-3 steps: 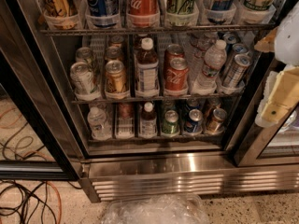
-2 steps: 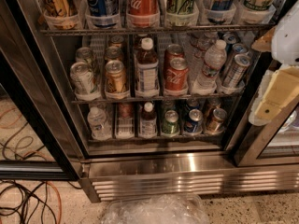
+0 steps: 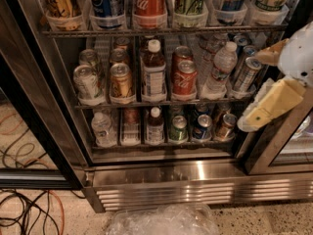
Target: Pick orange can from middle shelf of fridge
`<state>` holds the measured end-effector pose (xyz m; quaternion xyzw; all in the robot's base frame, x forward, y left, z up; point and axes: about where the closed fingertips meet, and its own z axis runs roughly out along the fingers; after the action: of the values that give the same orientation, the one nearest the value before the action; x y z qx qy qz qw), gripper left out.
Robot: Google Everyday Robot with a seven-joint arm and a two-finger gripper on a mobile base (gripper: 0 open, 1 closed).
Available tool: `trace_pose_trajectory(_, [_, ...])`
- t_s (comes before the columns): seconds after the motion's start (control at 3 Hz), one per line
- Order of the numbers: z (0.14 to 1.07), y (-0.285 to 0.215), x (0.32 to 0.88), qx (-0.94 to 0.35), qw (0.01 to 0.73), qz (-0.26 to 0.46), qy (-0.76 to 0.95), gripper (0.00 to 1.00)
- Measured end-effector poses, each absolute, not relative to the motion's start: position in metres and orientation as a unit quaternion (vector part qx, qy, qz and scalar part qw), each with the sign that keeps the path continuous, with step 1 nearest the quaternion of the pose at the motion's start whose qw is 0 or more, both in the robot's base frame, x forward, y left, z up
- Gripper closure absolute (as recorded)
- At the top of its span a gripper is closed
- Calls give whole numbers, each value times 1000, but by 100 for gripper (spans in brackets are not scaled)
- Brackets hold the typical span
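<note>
Lots packed in here, so biggest first. Fridge [image 3: 171, 177] fills the shot, steel base along the bottom. The middle worktop [image 3: 161, 102] is the wire rack with white lanes, running the full width, with the rack of tall cans close overhead.

Pincer [image 3: 251, 89] hangs out front, just past the worktop's right edge, close to the black door frame. Its two cream fingers [image 3: 274, 102] look spread well apart with nothing between them, so it's empty.

Bottle [image 3: 154, 75] with the white cap stands mid-worktop at the front edge. Orange can [image 3: 121, 82] is one lane to its left, second lane from the left edge, right at the front edge, upright. A pale can [image 3: 88, 82] sits just beside it on the other side, and a red can [image 3: 185, 77] is on the far side of the bottle.

What worries me: the pincer is well apart from the orange can, nearly the whole worktop width away, so it has to cross sideways. Swing in too early and it could clip the door frame or knock things at the right edge. The lanes are tight, so a finger could land on the pale can or tip the bottle. It could also settle on the red can by mistake. Shiny round body too, so an off-centre squeeze might shove it back down the lane.
</note>
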<state>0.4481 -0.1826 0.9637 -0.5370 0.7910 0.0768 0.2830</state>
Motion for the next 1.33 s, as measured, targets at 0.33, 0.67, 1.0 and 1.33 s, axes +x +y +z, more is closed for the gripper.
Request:
trace_pose_trajectory(0.33, [959, -163, 449, -499, 349, 133, 782, 0])
trace_pose_trajectory(0.67, [955, -144, 449, -446, 414, 176, 774, 0])
trace_pose_trajectory(1.0, [949, -117, 447, -416, 472, 203, 750, 0])
trace_pose_trajectory(1.33, [964, -101, 446, -410, 495, 221, 734, 0])
